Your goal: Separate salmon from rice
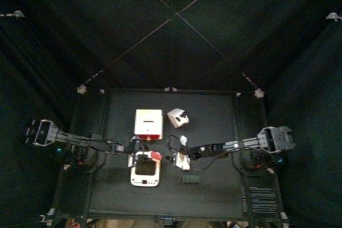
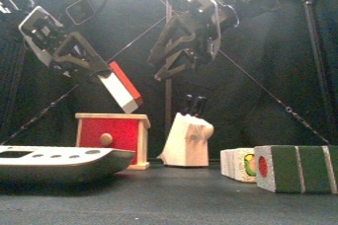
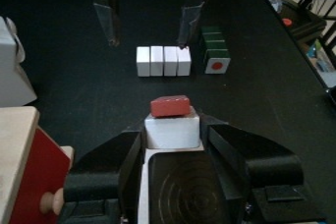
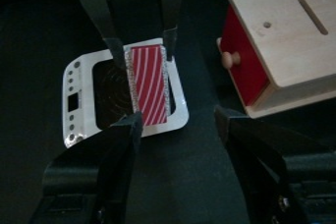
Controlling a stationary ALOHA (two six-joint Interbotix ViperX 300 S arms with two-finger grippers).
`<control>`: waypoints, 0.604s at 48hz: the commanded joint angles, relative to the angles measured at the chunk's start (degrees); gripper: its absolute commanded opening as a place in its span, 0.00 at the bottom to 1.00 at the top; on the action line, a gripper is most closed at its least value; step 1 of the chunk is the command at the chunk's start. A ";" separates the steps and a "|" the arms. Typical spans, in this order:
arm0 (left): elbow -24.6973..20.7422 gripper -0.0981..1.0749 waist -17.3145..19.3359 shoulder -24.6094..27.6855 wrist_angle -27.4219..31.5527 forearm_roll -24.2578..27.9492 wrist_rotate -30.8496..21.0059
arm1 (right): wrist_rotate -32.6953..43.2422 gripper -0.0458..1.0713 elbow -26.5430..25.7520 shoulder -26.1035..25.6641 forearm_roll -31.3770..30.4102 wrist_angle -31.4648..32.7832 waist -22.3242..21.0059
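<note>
Nearest, on the left of the black table [image 2: 172,194], lies a white toy cooktop. On the right of the near edge stands a row of toy sushi blocks [image 2: 278,167], some white and some green, touching side by side. A little farther in and above the cooktop, the left gripper [image 2: 117,83] hangs in the air with its jaws clamped on the white rice block [image 3: 172,133]. The red salmon slice [image 3: 171,105] lies on top of the rice, touching it and not parted from it. In the front view the held piece is tilted, its red face turned up and to the right, well clear of the table. From the right wrist camera the striped salmon shows between the left gripper's two fingers [image 4: 94,17], directly over the cooktop. Just to the right of the piece, at about the same height, the right gripper [image 2: 177,63] points downward with its jaws spread wide. They hold nothing, and no contact with the salmon can be seen. Farther back on the table stands a red box [image 2: 113,132] with a pale wooden top and a round knob. Just to its right is a pale knife block [image 2: 185,140] with dark handles sticking up. Black curtains [image 2: 291,81] close the scene behind.
</note>
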 commanded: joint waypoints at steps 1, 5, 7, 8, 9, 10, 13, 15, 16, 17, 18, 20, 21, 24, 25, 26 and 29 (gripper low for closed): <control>-0.35 0.57 -0.18 -1.32 -0.62 0.18 0.09 | -0.09 0.85 -1.85 0.53 -2.20 -0.26 0.97; 0.53 0.57 -0.62 -2.46 -0.53 0.70 0.09 | 0.00 0.85 -2.90 2.20 -5.54 0.00 2.20; 1.23 0.57 -0.79 -3.16 -0.53 1.05 0.09 | 0.00 0.85 -3.52 2.81 -6.94 0.09 2.81; 1.58 0.57 -1.05 -3.60 -0.62 1.32 0.09 | 0.00 0.85 -4.04 3.25 -7.82 0.18 3.25; 1.93 0.57 -1.23 -3.96 -0.62 1.58 0.09 | 0.09 0.85 -4.48 3.60 -8.35 0.18 3.52; 2.37 0.57 -1.32 -4.48 -0.62 1.76 0.09 | 0.09 0.85 -4.92 3.96 -8.79 0.26 3.78; 3.69 0.57 -1.85 -5.89 -0.62 2.46 0.09 | 0.44 0.85 -6.24 4.57 -8.61 0.79 3.87; 4.39 0.57 -2.29 -6.77 -0.62 2.81 0.09 | 0.44 0.85 -6.94 4.83 -7.91 1.23 4.04; 4.75 0.57 -2.37 -7.21 -0.62 2.90 0.09 | 0.44 0.85 -7.29 5.10 -7.38 1.58 4.04; 4.92 0.57 -2.55 -7.65 -0.70 3.08 0.09 | 0.35 0.85 -7.56 5.27 -6.94 1.93 3.96; 5.27 0.57 -2.64 -8.00 -0.70 3.16 0.09 | 0.35 0.85 -7.82 5.36 -6.33 2.29 3.96; 5.71 0.57 -2.90 -8.88 -0.79 3.16 0.09 | 0.09 0.85 -8.35 5.63 -5.01 2.99 3.87; 5.98 0.57 -3.08 -9.32 -0.79 3.25 0.09 | 0.09 0.85 -8.44 5.71 -4.57 3.08 3.87; 6.68 0.57 -3.34 -10.46 -1.05 3.16 0.09 | 0.35 0.85 -8.61 5.98 -3.34 3.16 3.87; 6.86 0.57 -3.25 -10.72 -1.14 3.16 0.09 | 0.44 0.85 -8.61 6.15 -2.90 3.08 3.87; 7.03 0.57 -3.34 -10.90 -1.14 3.16 0.09 | 0.53 0.85 -8.70 6.33 -2.55 3.08 3.87; 7.65 0.57 -3.34 -11.51 -1.23 3.16 0.09 | 0.62 0.85 -8.88 6.94 -1.05 2.81 3.78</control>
